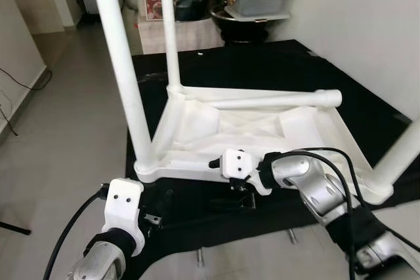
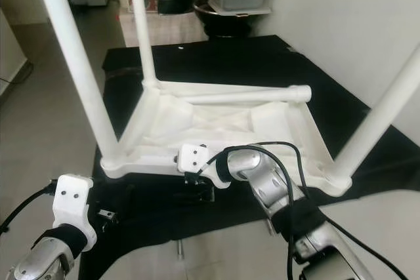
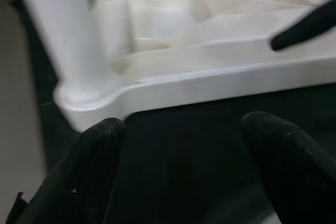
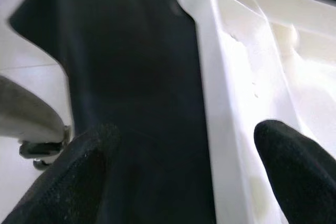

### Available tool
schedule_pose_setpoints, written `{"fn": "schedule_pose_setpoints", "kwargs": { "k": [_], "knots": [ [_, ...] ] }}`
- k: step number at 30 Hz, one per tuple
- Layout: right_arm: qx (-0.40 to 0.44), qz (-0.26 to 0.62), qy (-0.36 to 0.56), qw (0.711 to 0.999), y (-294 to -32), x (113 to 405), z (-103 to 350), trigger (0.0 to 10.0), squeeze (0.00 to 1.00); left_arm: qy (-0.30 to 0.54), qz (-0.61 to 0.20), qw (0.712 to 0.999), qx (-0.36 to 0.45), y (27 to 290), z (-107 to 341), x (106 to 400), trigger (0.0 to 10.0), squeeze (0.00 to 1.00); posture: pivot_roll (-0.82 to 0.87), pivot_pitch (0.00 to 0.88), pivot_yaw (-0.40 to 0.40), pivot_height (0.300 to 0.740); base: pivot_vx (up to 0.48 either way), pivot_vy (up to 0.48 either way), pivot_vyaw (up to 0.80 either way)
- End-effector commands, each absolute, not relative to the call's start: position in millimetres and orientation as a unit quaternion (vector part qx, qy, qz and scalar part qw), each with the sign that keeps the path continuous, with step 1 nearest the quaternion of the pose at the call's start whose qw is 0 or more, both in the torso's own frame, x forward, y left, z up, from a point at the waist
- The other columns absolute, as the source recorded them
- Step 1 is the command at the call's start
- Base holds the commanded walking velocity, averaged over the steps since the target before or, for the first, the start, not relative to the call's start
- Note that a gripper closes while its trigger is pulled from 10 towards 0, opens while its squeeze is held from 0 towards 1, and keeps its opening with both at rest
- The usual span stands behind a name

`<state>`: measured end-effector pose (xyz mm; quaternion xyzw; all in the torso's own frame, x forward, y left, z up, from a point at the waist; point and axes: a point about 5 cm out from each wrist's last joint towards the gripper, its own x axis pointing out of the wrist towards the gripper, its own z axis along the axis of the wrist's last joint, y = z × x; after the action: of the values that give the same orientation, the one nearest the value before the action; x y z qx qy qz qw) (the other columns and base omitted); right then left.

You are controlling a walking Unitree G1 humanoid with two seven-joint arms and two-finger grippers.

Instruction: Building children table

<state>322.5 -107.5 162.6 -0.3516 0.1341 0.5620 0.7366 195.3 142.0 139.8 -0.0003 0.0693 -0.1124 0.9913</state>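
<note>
Table upturned; right hand spread astride its near rim.

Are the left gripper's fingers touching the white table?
Apart. In the left wrist view both fingers sit open with black mat between the right one and the tabletop's rim.

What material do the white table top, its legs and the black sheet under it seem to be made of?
The table top, lying upside down, looks like moulded plastic with a smooth, slightly glossy finish: ribs and hollows show on its underside. The legs look like the same white plastic, as plain round tubes. The black sheet seems to be matte cloth or a soft mat; it shows no shine. Which of these it is, I cannot tell.
</note>
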Motion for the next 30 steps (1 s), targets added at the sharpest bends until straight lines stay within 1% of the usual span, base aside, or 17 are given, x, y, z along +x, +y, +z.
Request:
{"fn": "schedule_pose_setpoints", "kwargs": {
  "k": [1, 4, 5, 7, 9, 12, 15, 17, 18, 19, 20, 24, 25, 27, 30],
  "knots": [
    [-0.344, 0.561, 0.135, 0.74, -97.4, 324.5, 166.5, 10.0, 0.0, 0.091, -0.079, 0.992, 0.022, 148.9, 134.4, 190.6, 10.0, 0.0, 0.04, 0.083, -0.03, 0.74, 0.0, 0.0, 0.0],
    [-0.321, 0.578, 0.13, 0.739, -84.3, 322.4, 167.1, 10.0, 0.0, 0.096, -0.028, 0.994, 0.037, 157.4, 133.8, 184.8, 10.0, 0.0, 0.05, 0.094, -0.036, 0.74, 0.0, 0.0, 0.0],
    [-0.321, 0.578, 0.13, 0.739, -84.3, 322.4, 167.1, 10.0, 0.0, 0.096, -0.028, 0.994, 0.037, 157.4, 133.8, 184.8, 10.0, 0.0, 0.05, 0.094, -0.036, 0.74, 0.0, 0.0, 0.0],
    [-0.297, 0.596, 0.13, 0.734, -72.2, 320.4, 166.8, 10.0, 0.0, 0.093, 0.005, 0.995, 0.03, 161.2, 135.2, 178.2, 10.0, 0.0, 0.06, 0.107, -0.039, 0.74, 0.0, 0.0, 0.0],
    [-0.292, 0.6, 0.137, 0.732, -68.2, 320.5, 164.9, 10.0, 0.0, 0.09, 0.011, 0.996, 0.026, 160.2, 136.8, 174.4, 10.0, 0.0, 0.07, 0.12, -0.042, 0.74, 0.0, 0.0, 0.0],
    [-0.293, 0.598, 0.158, 0.729, -53.4, 328.5, 158.6, 10.0, 0.0, 0.074, 0.015, 0.996, 0.036, 154.0, 143.4, 165.8, 10.0, 0.0, 0.08, 0.147, -0.045, 0.74, 0.0, 0.0, 0.0],
    [-0.292, 0.597, 0.16, 0.73, -47.9, 331.3, 159.1, 10.0, 0.0, 0.071, 0.017, 0.997, 0.037, 153.1, 145.0, 164.4, 10.0, 0.0, 0.08, 0.156, -0.048, 0.74, 0.0, 0.0, 0.0],
    [-0.291, 0.591, 0.161, 0.735, -38.7, 337.8, 162.3, 10.0, 0.0, 0.071, 0.022, 0.997, 0.033, 153.0, 145.6, 163.1, 10.0, 0.0, 0.09, 0.171, -0.053, 0.74, 0.0, 0.0, 0.0],
    [-0.292, 0.575, 0.165, 0.746, -33.7, 343.4, 164.5, 10.0, 0.0, 0.072, 0.022, 0.997, 0.034, 152.1, 145.9, 162.3, 10.0, 0.0, 0.09, 0.182, -0.056, 0.74, 0.0, 0.0, 0.0],
    [-0.292, 0.575, 0.165, 0.746, -33.7, 343.4, 164.5, 10.0, 0.0, 0.072, 0.022, 0.997, 0.034, 152.1, 145.9, 162.3, 10.0, 0.0, 0.09, 0.182, -0.056, 0.74, 0.0, 0.0, 0.0],
    [-0.296, 0.561, 0.172, 0.754, -30.1, 347.7, 165.6, 10.0, 0.0, 0.072, 0.02, 0.997, 0.036, 151.1, 146.3, 161.4, 10.0, 0.0, 0.1, 0.188, -0.059, 0.74, 0.0, 0.0, 0.0],
    [-0.3, 0.546, 0.178, 0.762, -25.2, 351.8, 167.4, 10.0, 0.0, 0.072, 0.021, 0.996, 0.039, 149.5, 147.6, 159.2, 10.0, 0.0, 0.1, 0.196, -0.061, 0.74, 0.0, 0.0, 0.0],
    [-0.299, 0.54, 0.18, 0.766, -21.2, 353.9, 169.2, 10.0, 0.0, 0.072, 0.023, 0.996, 0.038, 148.7, 148.3, 157.8, 10.0, 0.0, 0.11, 0.212, -0.065, 0.74, 0.0, 0.0, 0.0],
    [-0.299, 0.529, 0.187, 0.772, -15.6, 357.7, 171.2, 10.0, 0.0, 0.073, 0.025, 0.996, 0.036, 147.6, 149.2, 155.5, 10.0, 0.0, 0.11, 0.218, -0.067, 0.74, 0.0, 0.0, 0.0],
    [-0.305, 0.523, 0.19, 0.773, -14.2, 359.2, 171.3, 10.0, 0.0, 0.074, 0.025, 0.996, 0.035, 147.3, 149.6, 154.6, 10.0, 0.0, 0.11, 0.224, -0.066, 0.74, 0.0, 0.0, 0.0]
  ]
}}
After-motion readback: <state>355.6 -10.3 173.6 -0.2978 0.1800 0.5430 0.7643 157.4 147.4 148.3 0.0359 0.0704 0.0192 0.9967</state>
